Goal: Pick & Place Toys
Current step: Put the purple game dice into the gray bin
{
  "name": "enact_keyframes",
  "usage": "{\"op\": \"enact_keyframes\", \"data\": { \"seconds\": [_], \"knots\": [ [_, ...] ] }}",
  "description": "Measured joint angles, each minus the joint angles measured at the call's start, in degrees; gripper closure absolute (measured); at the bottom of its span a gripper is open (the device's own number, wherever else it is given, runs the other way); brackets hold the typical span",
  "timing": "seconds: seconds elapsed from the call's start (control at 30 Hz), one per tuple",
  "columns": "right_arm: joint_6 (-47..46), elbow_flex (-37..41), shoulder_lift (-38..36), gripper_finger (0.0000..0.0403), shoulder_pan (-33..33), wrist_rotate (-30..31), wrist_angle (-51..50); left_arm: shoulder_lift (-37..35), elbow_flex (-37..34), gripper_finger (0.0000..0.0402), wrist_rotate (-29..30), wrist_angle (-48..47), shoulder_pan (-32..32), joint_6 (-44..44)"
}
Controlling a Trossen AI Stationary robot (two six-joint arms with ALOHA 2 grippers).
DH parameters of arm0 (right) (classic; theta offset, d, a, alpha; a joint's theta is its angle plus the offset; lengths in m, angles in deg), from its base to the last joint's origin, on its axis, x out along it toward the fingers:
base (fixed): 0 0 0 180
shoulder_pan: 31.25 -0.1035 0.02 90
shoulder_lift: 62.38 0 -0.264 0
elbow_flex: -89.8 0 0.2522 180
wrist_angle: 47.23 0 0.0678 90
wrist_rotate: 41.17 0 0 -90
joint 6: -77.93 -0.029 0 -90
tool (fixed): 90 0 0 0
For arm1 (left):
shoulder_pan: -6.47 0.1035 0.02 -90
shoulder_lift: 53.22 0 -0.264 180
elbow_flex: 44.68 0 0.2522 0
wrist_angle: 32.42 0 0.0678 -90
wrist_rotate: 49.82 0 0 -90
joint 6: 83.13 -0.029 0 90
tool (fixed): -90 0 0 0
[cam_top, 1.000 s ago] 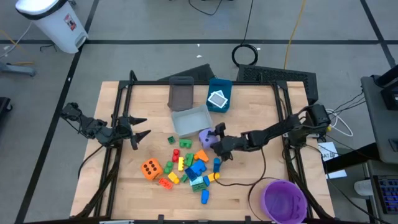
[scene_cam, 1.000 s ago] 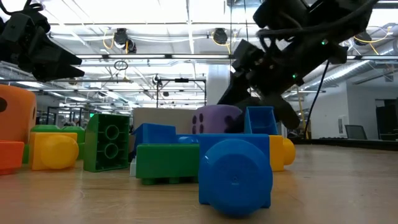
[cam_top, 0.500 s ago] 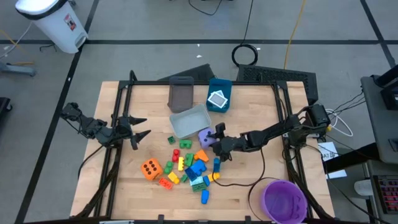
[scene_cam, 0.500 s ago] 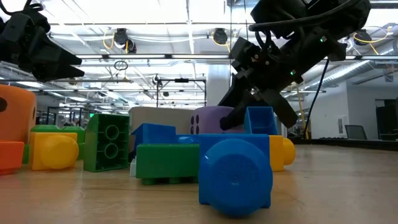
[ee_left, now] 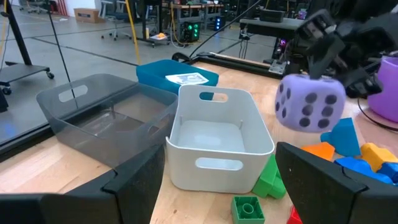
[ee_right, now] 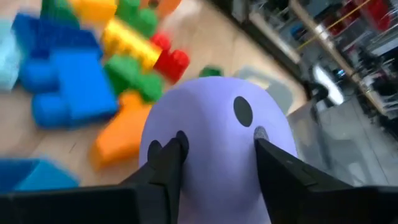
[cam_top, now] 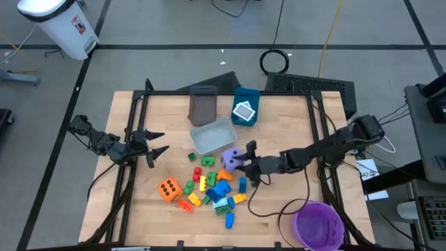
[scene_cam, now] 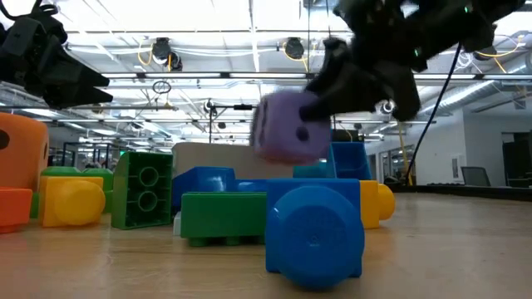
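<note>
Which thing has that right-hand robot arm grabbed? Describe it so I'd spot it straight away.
Find the light grey bin mid-table, with the heap of small bricks in front of it. Between them the right gripper holds the purple die off the wood. It is the only rounded, dark-dotted purple cube there.

Two dice (cam_top: 168,189), three bins (cam_top: 212,134), one purple bowl (cam_top: 319,224).

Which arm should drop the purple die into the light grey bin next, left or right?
Right. The right gripper already holds the purple die off the table, beside the light grey bin. The left gripper waits open at the table's left edge.
</note>
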Motion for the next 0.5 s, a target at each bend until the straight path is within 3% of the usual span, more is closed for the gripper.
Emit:
{"op": "enact_keyframes", "data": {
  "seconds": [0.27,0.5],
  "knots": [
    [5.15,0.0,-2.18,0.0269,2.56,0.38,8.78,0.0,0.0,0.0092,0.02,0.02,-0.02,0.0],
    [4.84,0.0,1.03,0.0269,13.27,-9.25,15.71,0.0,0.0,0.0091,0.0,0.02,0.0,0.0]
  ]
}}
